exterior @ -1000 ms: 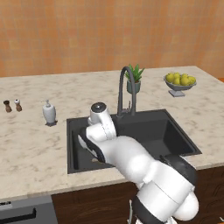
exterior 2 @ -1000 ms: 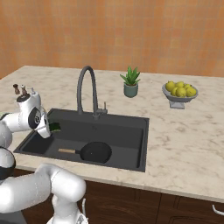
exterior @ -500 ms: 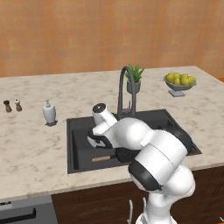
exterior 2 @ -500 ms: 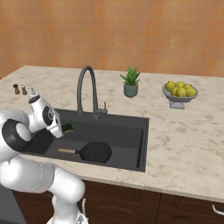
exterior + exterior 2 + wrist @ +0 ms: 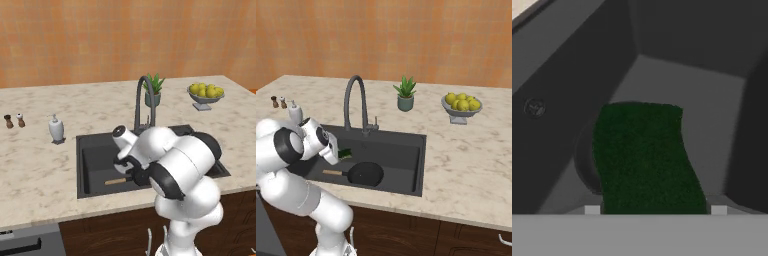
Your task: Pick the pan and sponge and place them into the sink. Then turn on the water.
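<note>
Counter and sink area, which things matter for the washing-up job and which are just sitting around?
Part of the job:
pan, in the sink
sponge, in the gripper
faucet

Just lying about:
soap dispenser
shakers
potted plant
fruit bowl

one sink [image 5: 406, 172] with one faucet [image 5: 353, 102]. one pan [image 5: 363, 173] lies in the basin, and there is one green sponge [image 5: 345, 153]. one soap bottle [image 5: 56, 129] stands on the counter [image 5: 40, 165]. two small shakers [image 5: 14, 120] stand side by side. one potted plant [image 5: 405, 93]. one bowl [image 5: 461, 112] of yellow fruit; the exact number of fruits is too small to tell. one robot arm [image 5: 175, 165].
</note>
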